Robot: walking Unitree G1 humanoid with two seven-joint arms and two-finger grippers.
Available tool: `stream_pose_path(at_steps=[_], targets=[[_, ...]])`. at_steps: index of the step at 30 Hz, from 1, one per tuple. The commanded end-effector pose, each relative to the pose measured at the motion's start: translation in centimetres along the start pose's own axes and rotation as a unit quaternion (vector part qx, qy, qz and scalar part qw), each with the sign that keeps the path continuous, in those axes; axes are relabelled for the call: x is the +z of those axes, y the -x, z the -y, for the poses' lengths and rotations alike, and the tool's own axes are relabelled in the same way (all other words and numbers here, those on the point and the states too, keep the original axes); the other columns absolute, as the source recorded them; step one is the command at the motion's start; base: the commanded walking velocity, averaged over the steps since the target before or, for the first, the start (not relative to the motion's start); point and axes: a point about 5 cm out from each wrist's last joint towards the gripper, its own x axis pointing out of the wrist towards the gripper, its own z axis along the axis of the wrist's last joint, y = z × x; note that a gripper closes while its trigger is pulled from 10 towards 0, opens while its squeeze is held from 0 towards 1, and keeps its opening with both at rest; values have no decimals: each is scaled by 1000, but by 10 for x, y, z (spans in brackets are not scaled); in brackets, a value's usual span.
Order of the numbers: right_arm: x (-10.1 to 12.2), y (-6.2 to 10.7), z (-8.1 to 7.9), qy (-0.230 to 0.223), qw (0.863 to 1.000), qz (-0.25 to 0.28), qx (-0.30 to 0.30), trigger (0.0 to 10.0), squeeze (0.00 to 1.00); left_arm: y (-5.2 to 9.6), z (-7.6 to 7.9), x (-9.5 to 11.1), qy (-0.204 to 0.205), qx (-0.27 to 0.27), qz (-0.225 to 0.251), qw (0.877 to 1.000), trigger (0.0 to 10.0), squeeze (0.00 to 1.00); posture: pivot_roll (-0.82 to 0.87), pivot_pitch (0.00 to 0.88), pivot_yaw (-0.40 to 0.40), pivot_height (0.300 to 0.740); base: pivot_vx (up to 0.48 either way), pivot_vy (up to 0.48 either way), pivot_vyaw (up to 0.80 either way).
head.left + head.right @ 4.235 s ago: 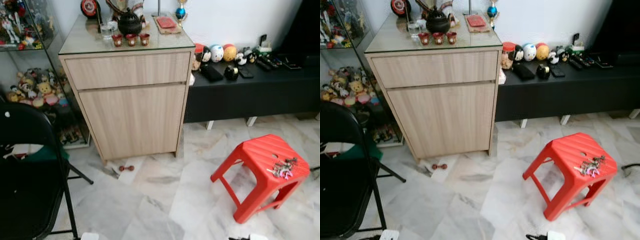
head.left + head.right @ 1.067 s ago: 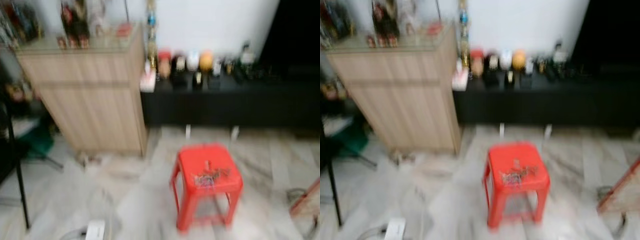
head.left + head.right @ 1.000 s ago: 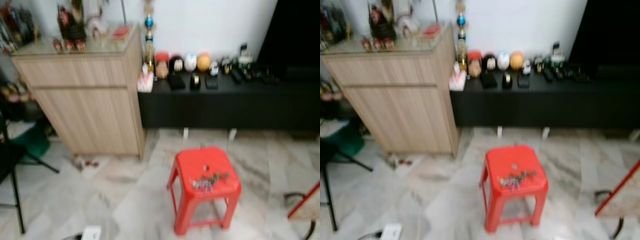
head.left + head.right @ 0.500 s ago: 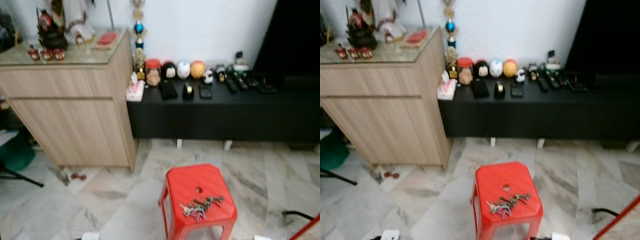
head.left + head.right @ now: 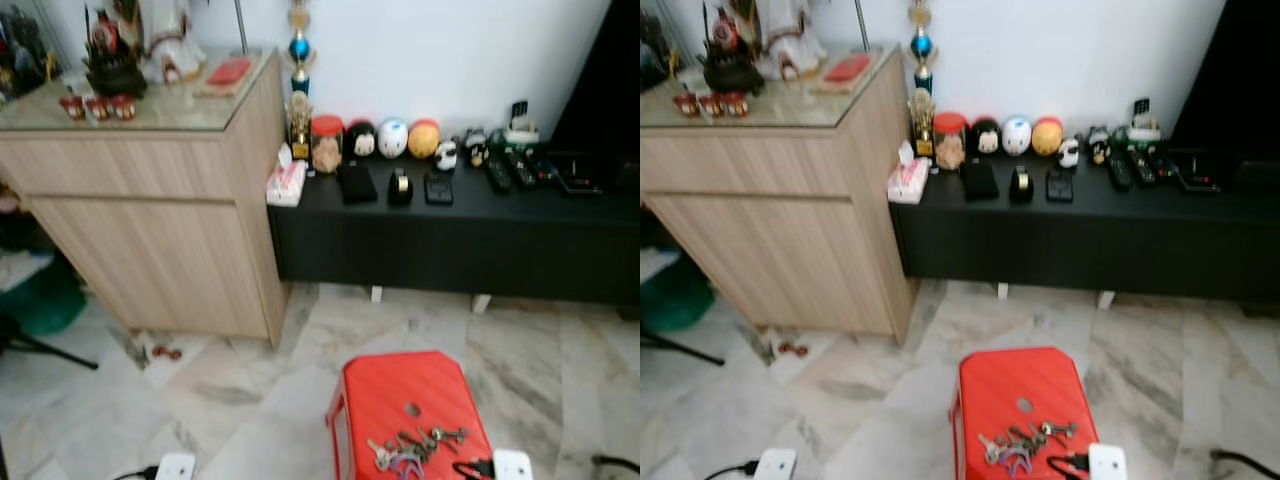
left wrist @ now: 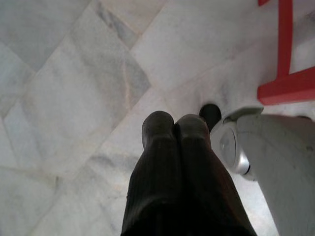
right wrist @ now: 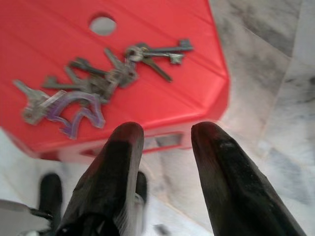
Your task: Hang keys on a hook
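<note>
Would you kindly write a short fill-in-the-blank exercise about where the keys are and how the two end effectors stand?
1. The keys lie on a red ____.
2. The right end effector, near the stool, has its fingers ____.
3. The left end effector points at the marble floor with its fingers ____.
4. The purple tag belongs to the ____.

Missing words: stool; open; shut; keys
</note>
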Motion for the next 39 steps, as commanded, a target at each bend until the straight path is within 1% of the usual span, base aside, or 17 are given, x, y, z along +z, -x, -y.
stream_pose_path(at_steps=[1,3,4,6,7,9,13,17,18,20,21,22,24,28,34,36,39], targets=[[-4,2,4,-23,1000,1,-13,10000,0,1,-4,-2,-13,5,-5,1000,10000,0,130,0,13,740,0,0,0],[-3,2,4,-31,999,8,-15,10000,0,1,-4,-2,-12,6,-4,1000,10000,0,123,0,19,740,0,0,0],[0,2,3,-20,999,23,-13,10000,0,1,-5,0,-8,9,4,1000,10000,0,114,0,25,740,0,0,0],[37,-7,-14,16,995,96,2,10000,0,1,-5,1,9,10,14,1000,10000,0,113,0,26,740,0,0,0],[67,-11,-30,16,987,161,15,10000,0,1,-5,2,19,12,20,1000,10000,0,107,0,25,740,0,0,0],[86,-9,-33,-8,977,213,13,10000,0,1,-6,6,36,16,43,998,10000,0,103,0,22,740,0,0,0],[97,-7,-34,-27,969,243,11,10000,0,2,-6,13,68,24,85,994,10000,0,113,0,11,740,0,0,0],[100,-9,-41,-18,971,237,29,10000,0,3,-5,21,72,26,123,989,10000,0,128,0,2,740,0,0,0],[101,-10,-43,-19,971,234,33,10000,0,6,-12,92,39,28,254,966,10000,0,128,0,0,740,0,0,0],[103,-10,-45,-19,972,233,37,10000,0,14,-15,130,19,32,327,944,10000,0,127,0,0,740,0,0,0],[104,-11,-46,-19,972,232,38,10000,0,16,-16,137,16,33,340,940,10000,0,127,0,-1,740,0,0,0],[106,-11,-47,-20,971,234,39,10000,0,23,-15,154,6,30,382,924,10000,0,126,0,1,740,0,0,0],[108,-11,-47,-24,971,236,39,10000,0,31,-13,168,9,19,423,906,10000,0,121,0,2,740,0,0,0],[107,-11,-41,-25,972,232,34,10000,0,40,-8,176,13,0,466,885,10000,0,110,0,-3,740,0,0,0],[112,-9,-34,-39,966,253,20,10000,0,50,-1,172,13,-20,489,872,10000,0,98,0,-19,740,0,0,0],[111,-8,-34,-50,965,257,21,10000,0,50,1,167,17,-25,486,873,10000,0,110,0,-30,740,0,0,0],[106,-7,-37,-35,966,254,25,10000,0,48,0,161,28,-13,478,878,10000,0,123,0,-38,740,0,0,0]])
